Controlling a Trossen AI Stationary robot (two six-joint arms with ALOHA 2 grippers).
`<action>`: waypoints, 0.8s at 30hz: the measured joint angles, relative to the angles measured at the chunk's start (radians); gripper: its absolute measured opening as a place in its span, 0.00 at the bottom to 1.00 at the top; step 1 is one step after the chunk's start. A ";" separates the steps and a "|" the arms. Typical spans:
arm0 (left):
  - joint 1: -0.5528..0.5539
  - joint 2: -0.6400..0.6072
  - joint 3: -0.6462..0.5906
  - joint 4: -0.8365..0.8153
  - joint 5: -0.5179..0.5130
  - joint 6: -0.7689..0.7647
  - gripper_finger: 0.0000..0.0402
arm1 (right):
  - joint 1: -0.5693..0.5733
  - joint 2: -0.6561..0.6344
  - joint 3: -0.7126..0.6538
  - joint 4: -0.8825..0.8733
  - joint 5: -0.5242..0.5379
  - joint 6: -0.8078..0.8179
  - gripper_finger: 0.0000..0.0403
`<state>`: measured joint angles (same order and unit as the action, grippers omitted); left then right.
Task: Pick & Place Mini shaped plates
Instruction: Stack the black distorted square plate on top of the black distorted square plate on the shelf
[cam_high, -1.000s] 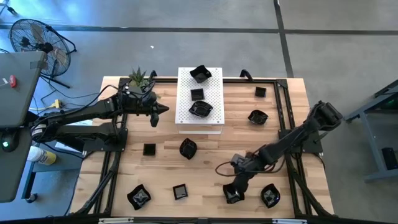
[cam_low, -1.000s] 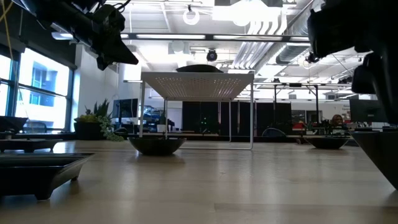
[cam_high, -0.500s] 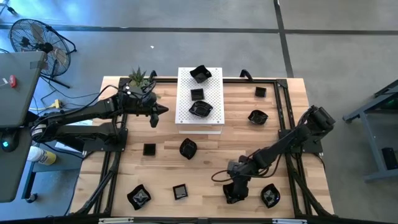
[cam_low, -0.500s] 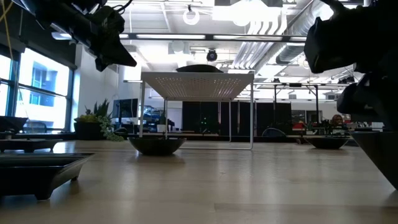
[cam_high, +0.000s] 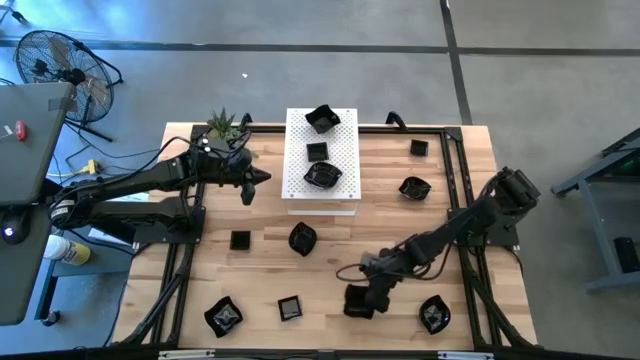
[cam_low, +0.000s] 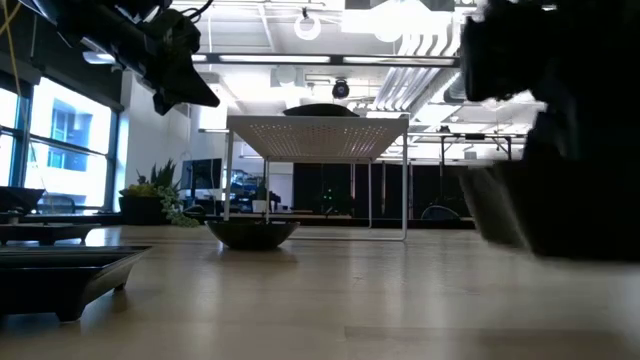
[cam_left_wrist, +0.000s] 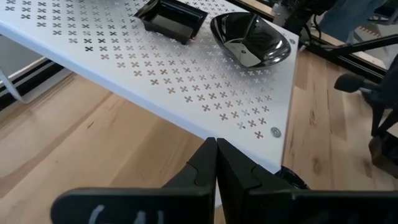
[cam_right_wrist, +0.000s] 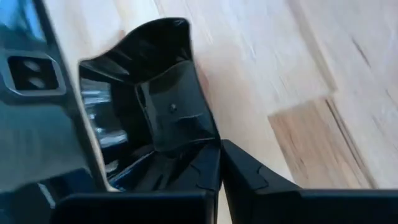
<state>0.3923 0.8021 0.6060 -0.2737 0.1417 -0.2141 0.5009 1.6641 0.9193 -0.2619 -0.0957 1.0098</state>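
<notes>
Several small glossy black plates lie about: three on the white perforated board (cam_high: 321, 160), the others scattered on the wooden table, such as a wavy one (cam_high: 301, 238) and a square one (cam_high: 290, 308). My right gripper (cam_high: 362, 296) is low over the table's near middle, shut on a wavy-edged black plate (cam_high: 356, 303), which fills its wrist view (cam_right_wrist: 146, 87) and shows as a dark blur in the low view (cam_low: 560, 210). My left gripper (cam_high: 262, 177) hangs shut in the air just left of the board (cam_left_wrist: 186, 74), touching nothing. My right gripper pinches the wavy plate by its upturned rim (cam_right_wrist: 198, 134), the wall caught between the two fingers (cam_right_wrist: 245, 174). The fingers come slanting down from the table's right. Whether the plate is clear of the wood or still on it, I cannot tell.
Nearby on the table rest a wavy plate (cam_high: 434, 314) to the right of the held one and a petal-like one (cam_high: 223, 317) at the near left. A small green spiky plant (cam_high: 222, 124) stands at the far left. Black frame rails run along both table sides.
My right gripper has moved toward the table's left and slightly toward the far edge, closing on the wavy plate, which has travelled with it a little way from where it lay.
</notes>
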 joint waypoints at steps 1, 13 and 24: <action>0.000 0.000 0.000 0.000 0.006 0.000 0.01 | -0.006 -0.012 0.000 0.003 0.000 0.007 0.01; 0.000 0.000 0.000 0.002 0.032 0.000 0.01 | -0.107 -0.316 0.012 -0.006 0.202 0.211 0.03; 0.000 0.000 0.000 0.054 -0.014 0.000 0.01 | -0.457 -0.459 0.200 -0.146 0.389 0.107 0.03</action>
<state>0.3924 0.8021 0.6060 -0.2194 0.1280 -0.2138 0.0435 1.2051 1.1191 -0.4082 0.2933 1.1163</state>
